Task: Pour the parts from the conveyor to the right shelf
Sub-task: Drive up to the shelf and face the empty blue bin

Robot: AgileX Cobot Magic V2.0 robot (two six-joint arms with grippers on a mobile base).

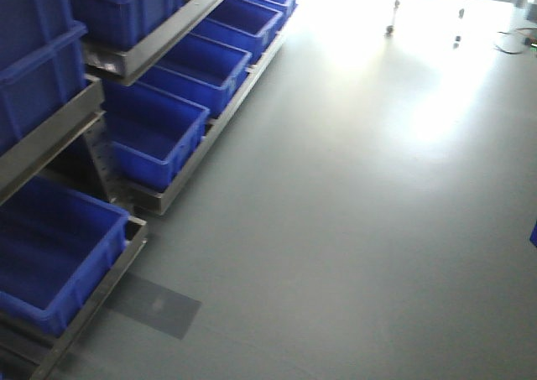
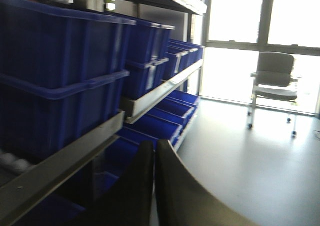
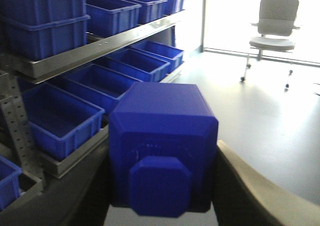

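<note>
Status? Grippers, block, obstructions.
Right gripper shut on block. Left gripper shut, empty. Block not yet in shelf bins. Nothing blocking in view.

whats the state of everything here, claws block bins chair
right claw: shut on the blue block
blue block: gripped, nub toward the wrist camera
left claw: shut, holding nothing
lower bins: upright, empty
chair: upright, nobody on it

Blue block hiding pads of right gripper. Bottom edge cropping left gripper. Shelf running off left edge.
</note>
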